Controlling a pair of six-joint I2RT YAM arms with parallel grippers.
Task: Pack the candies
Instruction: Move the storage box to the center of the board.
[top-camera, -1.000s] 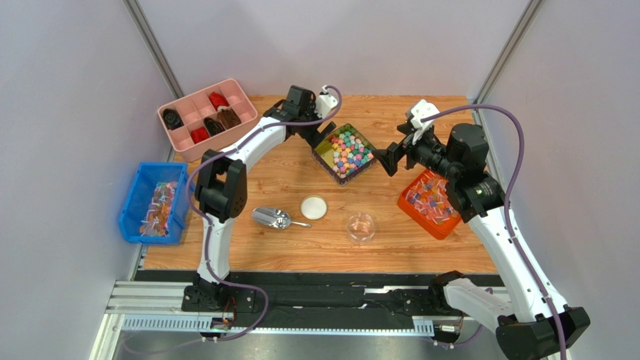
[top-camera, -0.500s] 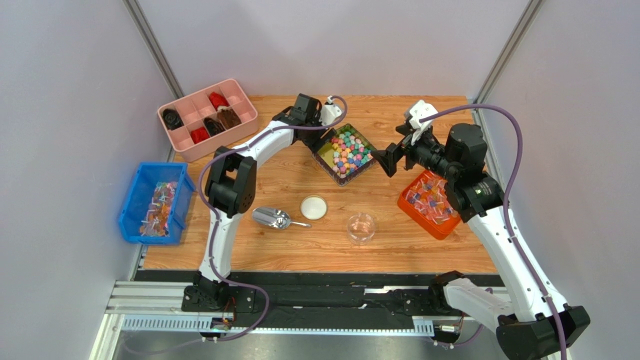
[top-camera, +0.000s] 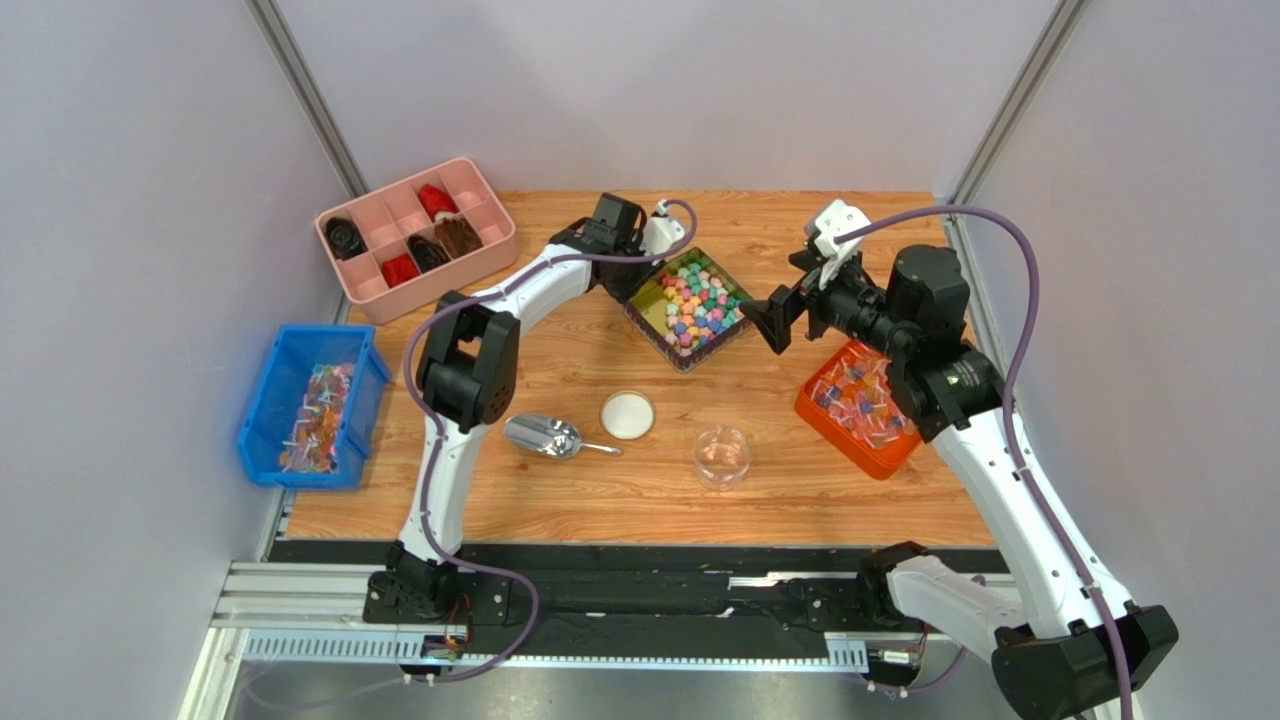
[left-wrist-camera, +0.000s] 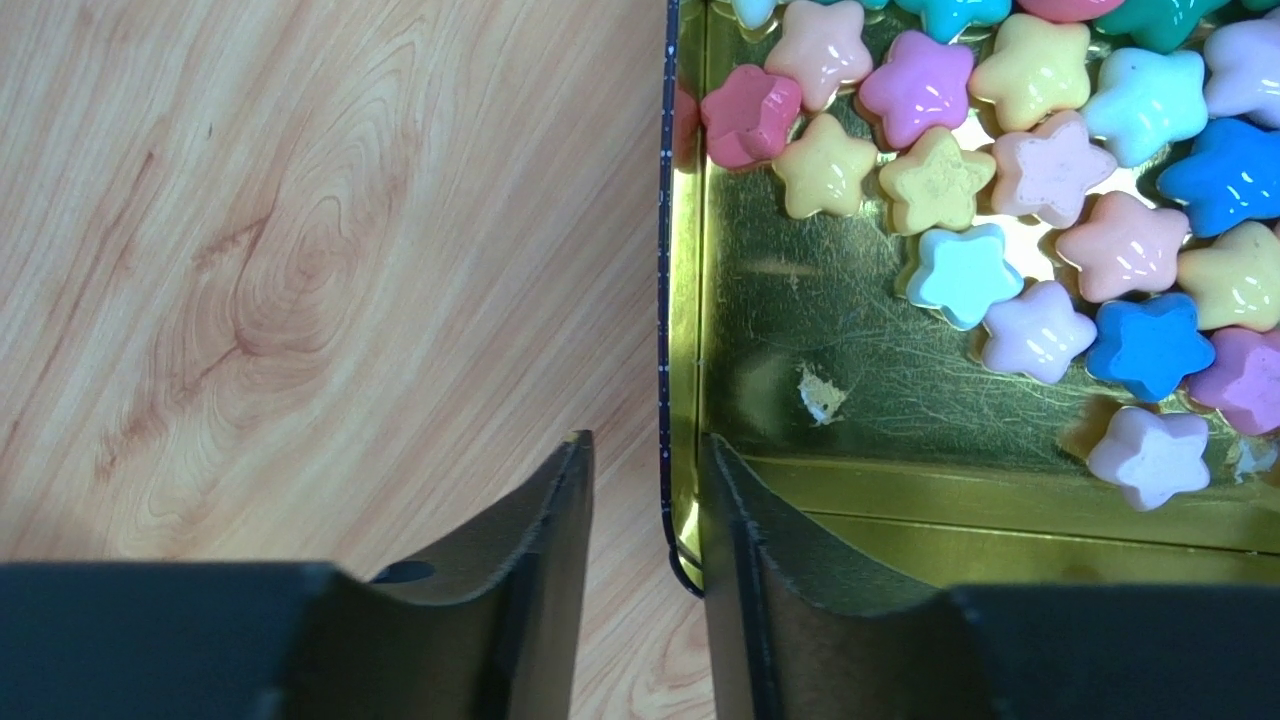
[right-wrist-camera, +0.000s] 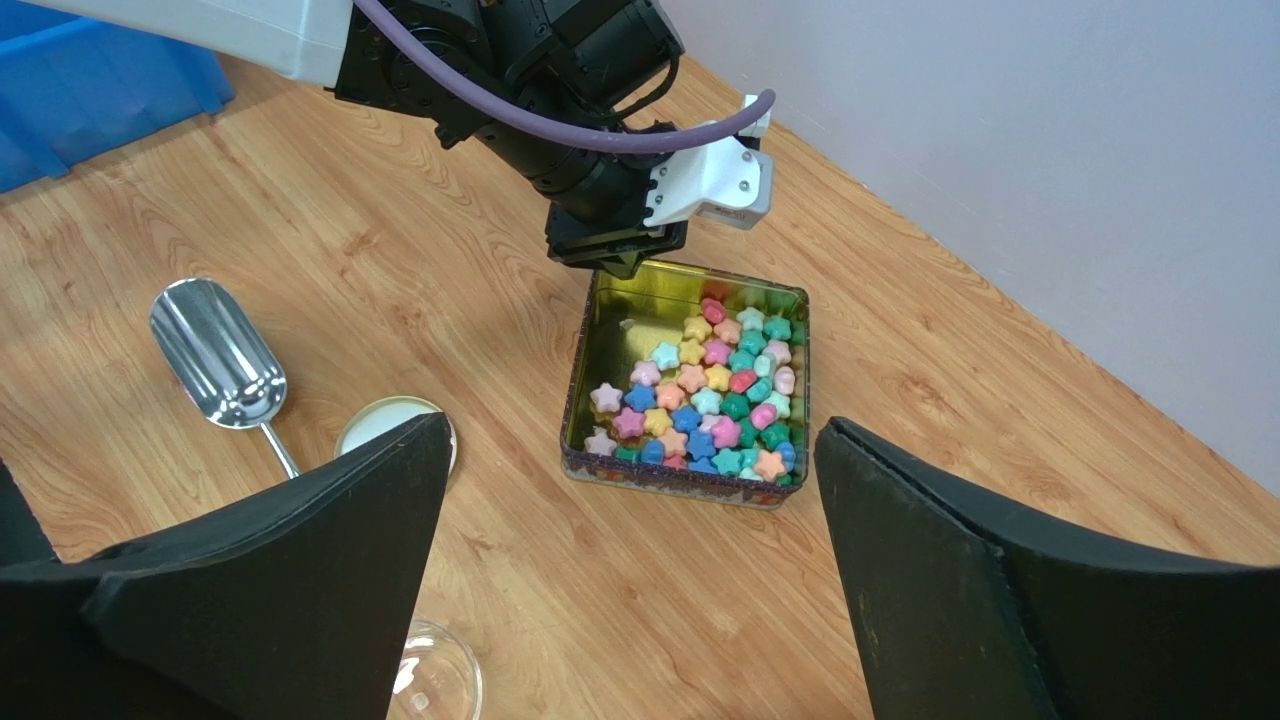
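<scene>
Lying loose as star-shaped pastel pieces, the candies (left-wrist-camera: 1052, 195) are bunched in the part of a gold tin (left-wrist-camera: 684, 300) ahead and to the right of the left gripper (left-wrist-camera: 646, 450); the tin floor just ahead of its inner finger is bare. That gripper stands astride the tin's wall at a corner, one finger inside above the gold floor, the other outside over the wood. Its jaws are part-way apart: the inner finger sits at or just beside the wall, while a strip of wood shows between the outer finger and the wall, so no pinch is made yet. Judgement: taking the wall at the bare corner would give a hold for steadying or tipping the tin without touching the candies. The right gripper (right-wrist-camera: 631, 435) hangs spread wide and empty, the tin straight ahead of it and apart from its fingers; it looks to be standing by. A scoop (right-wrist-camera: 218, 353) and a white lid (right-wrist-camera: 394, 428) lie ahead to its left. The left wrist view alone shows the gap at the wall. The right wrist view shows how the candies crowd the end away from the left gripper. The top view alone shows the glass dish (top-camera: 723, 453) whole, back toward the bases from the right gripper.
</scene>
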